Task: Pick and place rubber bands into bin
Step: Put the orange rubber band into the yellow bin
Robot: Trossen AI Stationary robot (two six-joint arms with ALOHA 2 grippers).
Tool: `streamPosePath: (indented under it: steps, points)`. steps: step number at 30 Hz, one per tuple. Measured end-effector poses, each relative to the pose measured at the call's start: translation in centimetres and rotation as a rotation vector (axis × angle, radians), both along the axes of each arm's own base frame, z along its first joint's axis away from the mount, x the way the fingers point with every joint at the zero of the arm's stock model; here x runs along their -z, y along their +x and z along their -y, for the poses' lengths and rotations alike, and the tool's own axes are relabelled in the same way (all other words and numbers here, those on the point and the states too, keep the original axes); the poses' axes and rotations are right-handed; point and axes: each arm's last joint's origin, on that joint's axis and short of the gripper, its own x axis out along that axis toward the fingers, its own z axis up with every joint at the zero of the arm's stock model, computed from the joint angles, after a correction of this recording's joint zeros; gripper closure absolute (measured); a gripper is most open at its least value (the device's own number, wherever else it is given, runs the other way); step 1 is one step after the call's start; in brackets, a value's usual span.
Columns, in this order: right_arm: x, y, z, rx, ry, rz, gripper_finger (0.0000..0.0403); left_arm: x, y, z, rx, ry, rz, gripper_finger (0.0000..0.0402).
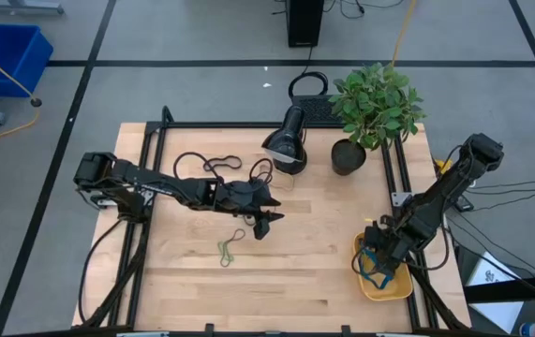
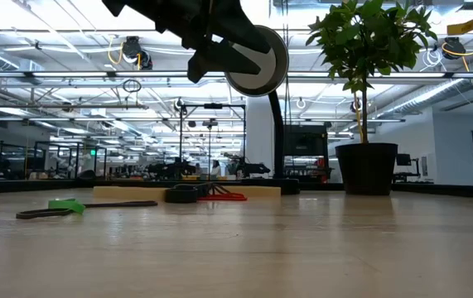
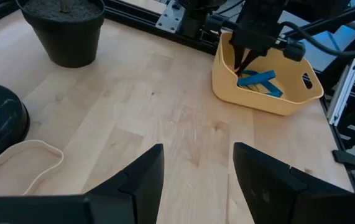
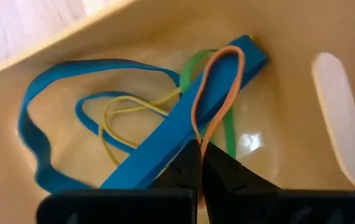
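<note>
The yellow bin [image 1: 400, 288] sits at the table's right near corner; it also shows in the left wrist view [image 3: 289, 99]. In it lie blue [image 4: 46, 124], green [image 4: 228, 134] and yellow [image 4: 124, 109] rubber bands. My right gripper [image 4: 200, 163] reaches down into the bin [image 1: 379, 257], shut on an orange rubber band [image 4: 217, 93]. My left gripper [image 1: 267, 218] is open and empty above mid-table [image 3: 199, 180]. A green and a dark band [image 1: 229, 249] lie flat on the table near it. Black and red bands [image 1: 213, 168] lie farther back, and a tan band [image 3: 22, 163] lies beside the lamp. My right gripper pinches the orange band's near end [image 4: 200, 140] between its two fingertips, both strands together. The fingers come from above, slanting down into the bin. The loop stretches out ahead of the fingers, and its far end [image 4: 230, 53] lies over a wide blue band [image 4: 165, 140].
A black lamp head [image 1: 286, 145] and a potted plant [image 1: 372, 108] stand at the table's far side. Thick black cable loops [image 1: 192, 167] arch from my left arm above the table. A black frame [image 1: 155, 140] runs round the table. Bare wood lies between the green band and the bin.
</note>
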Motion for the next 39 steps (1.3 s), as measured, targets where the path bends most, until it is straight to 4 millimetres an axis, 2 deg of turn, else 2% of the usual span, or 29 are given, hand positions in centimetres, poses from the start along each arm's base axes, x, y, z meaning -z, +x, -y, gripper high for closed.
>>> streamPosePath:
  steps: [4, 10, 17, 25, 32, 39]
  points:
    - [0.0, 0.0, 0.0, 0.012, 0.0, -0.003, 0.0399, 0.0, 0.0, 0.0, 0.0, 0.0, 0.0, 0.0201]
    - [0.0, 0.0, 0.0, 0.044, 0.004, -0.008, 0.0371, 0.0, 0.0, 0.0, -0.004, -0.008, 0.001, 0.0201]
    - [0.0, 0.0, 0.0, 0.039, 0.003, -0.007, 0.0307, 0.0, 0.0, 0.1, -0.036, -0.076, 0.001, 0.0201]
    - [0.0, -0.1, 0.0, 0.034, 0.009, -0.01, 0.0246, 0.0, 0.0, 0.1, -0.023, -0.051, 0.0, 0.0201]
    - [-0.7, -0.3, 0.3, 0.03, 0.062, 0.01, 0.0237, 0.0, 0.0, 0.1, -0.015, -0.038, -0.001, 0.0201]
    - [-1.5, -0.6, 0.6, 0.014, 0.105, 0.058, 0.0242, 0.2, -0.1, 0.2, 0.07, 0.008, -0.029, 0.0201]
